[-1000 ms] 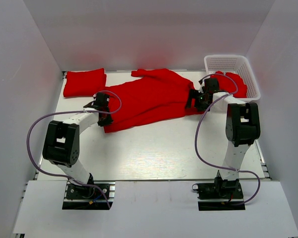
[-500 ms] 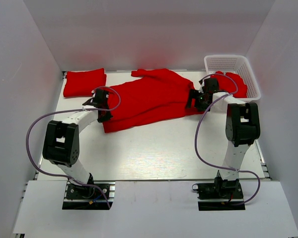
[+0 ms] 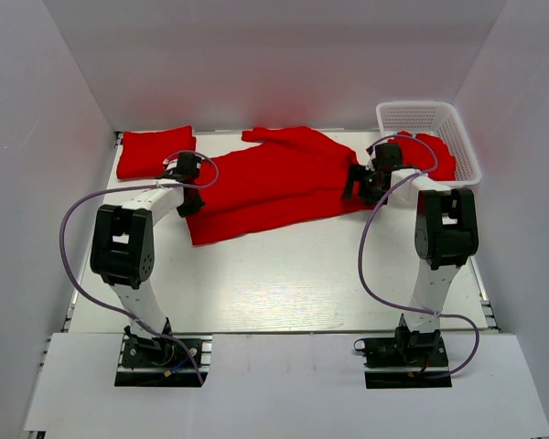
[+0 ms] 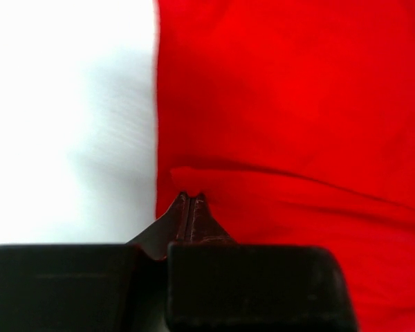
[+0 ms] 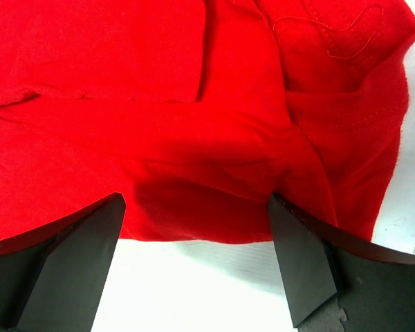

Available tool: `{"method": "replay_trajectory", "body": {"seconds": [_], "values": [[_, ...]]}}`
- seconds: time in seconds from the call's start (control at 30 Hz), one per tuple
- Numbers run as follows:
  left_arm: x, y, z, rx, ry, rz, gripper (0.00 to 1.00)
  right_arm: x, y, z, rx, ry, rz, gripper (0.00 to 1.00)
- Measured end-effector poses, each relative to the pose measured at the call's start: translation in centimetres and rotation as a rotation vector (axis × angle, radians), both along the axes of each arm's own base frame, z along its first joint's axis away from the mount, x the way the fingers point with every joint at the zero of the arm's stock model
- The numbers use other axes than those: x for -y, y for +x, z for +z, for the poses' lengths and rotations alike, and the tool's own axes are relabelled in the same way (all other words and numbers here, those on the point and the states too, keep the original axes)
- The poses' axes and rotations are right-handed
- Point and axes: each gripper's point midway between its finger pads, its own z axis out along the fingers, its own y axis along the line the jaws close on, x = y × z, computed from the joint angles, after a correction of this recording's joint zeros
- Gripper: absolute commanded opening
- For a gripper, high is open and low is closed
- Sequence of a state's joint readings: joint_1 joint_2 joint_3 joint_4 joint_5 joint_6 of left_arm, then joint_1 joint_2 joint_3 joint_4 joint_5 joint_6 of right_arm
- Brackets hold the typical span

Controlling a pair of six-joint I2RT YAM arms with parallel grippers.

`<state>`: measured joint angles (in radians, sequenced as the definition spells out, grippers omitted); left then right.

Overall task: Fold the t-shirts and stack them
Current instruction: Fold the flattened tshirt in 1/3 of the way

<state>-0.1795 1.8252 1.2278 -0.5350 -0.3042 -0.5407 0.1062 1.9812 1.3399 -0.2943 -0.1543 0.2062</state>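
One red t-shirt [image 3: 274, 183] lies spread flat across the middle of the table, its hem to the left. My left gripper [image 3: 188, 194] sits at that left edge, shut on the cloth's border [image 4: 190, 197], where a small crease rises in the cloth. Low over the shirt's right end, my right gripper [image 3: 357, 183] stands open, and its fingers [image 5: 90, 242] straddle the cloth's edge [image 5: 194, 235] without touching. A folded t-shirt [image 3: 156, 153] rests at the back left. Another red t-shirt [image 3: 435, 155] lies crumpled in the basket.
A white lattice basket [image 3: 419, 113] stands at the back right corner. White walls close in the table on the left, back and right. Bare white tabletop [image 3: 274, 274] runs between the spread shirt and the arm bases.
My left gripper has shut at the shirt's left edge and moved toward the back of the table along it. The right arm has not moved.
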Motion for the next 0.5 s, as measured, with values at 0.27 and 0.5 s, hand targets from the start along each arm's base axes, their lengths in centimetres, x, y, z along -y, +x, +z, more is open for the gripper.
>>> {"method": "replay_trajectory", "body": {"seconds": [0.27,0.5], "values": [[-1.1,0.4,0.0,0.02,-0.01,0.075,0.0,0.1,0.1,0.0,0.0,-0.003,-0.002,0.9],[-1.4,2.8,-1.1,0.018,-0.01,0.091,0.0,0.1,0.2,0.0,0.001,-0.007,-0.004,0.9]]}}
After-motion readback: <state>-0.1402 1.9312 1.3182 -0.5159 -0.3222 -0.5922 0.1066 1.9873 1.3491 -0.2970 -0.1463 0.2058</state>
